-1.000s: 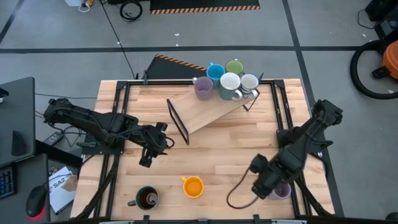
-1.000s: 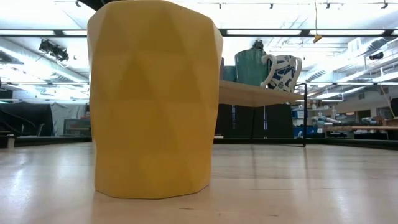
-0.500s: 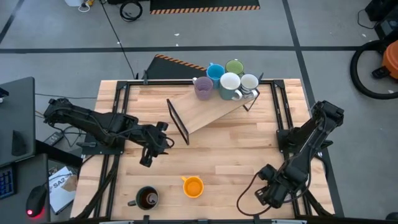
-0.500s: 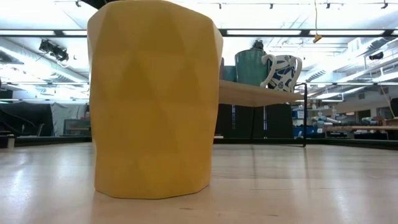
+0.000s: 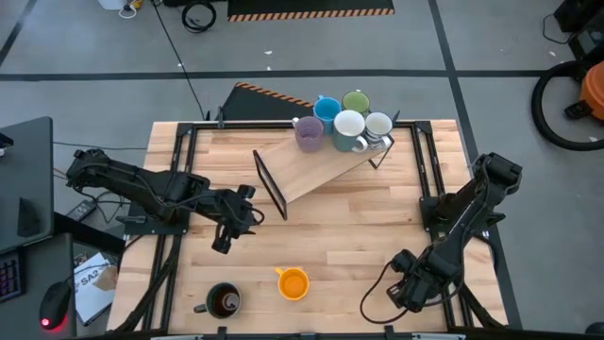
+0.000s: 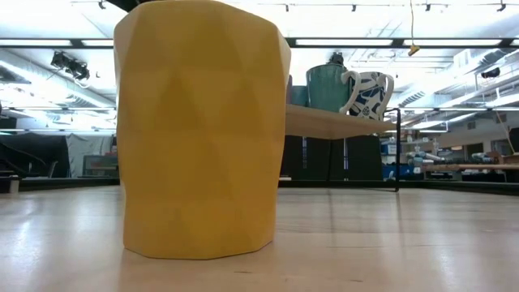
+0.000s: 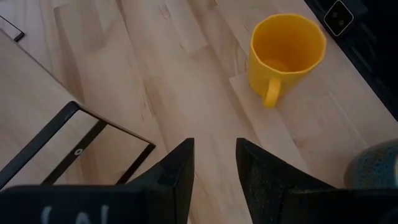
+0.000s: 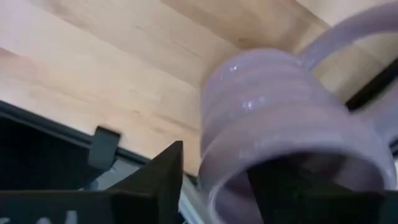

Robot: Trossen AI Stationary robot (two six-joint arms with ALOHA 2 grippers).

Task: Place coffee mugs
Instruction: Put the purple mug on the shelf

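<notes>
A lavender ribbed mug point(image 8: 292, 118) stands near the table's near right corner. My right gripper point(image 8: 224, 168) points down over it; in the high view my right gripper point(image 5: 412, 291) hides it. One finger stands inside the mug, the other outside its wall. An orange mug point(image 5: 293, 283) and a dark mug point(image 5: 224, 302) stand at the near edge. Several mugs, among them a white one point(image 5: 348, 127), sit on a slanted wooden board point(image 5: 321, 170) at the far side. My left gripper point(image 5: 225, 238) hovers open at the left, above bare wood. My right gripper comes from above at the lavender mug's rim point(image 8: 214, 180), one finger point(image 8: 292, 193) inside the mug and one point(image 8: 165, 180) outside. A thin gap shows between the outer finger and the wall. I cannot tell whether the inner finger touches. The mug stands upright on the table.
A black cable loop point(image 5: 373, 300) lies beside my right gripper. The board's black wire stand point(image 5: 271, 181) rises mid-table. Black frame rails point(image 5: 425, 170) run along both table sides. In the low view the orange mug point(image 6: 203, 130) fills the foreground.
My right gripper has come down toward the near right corner, rolling as it went, and now covers the lavender mug, which showed beside it a second ago. The mugs have kept their places.
</notes>
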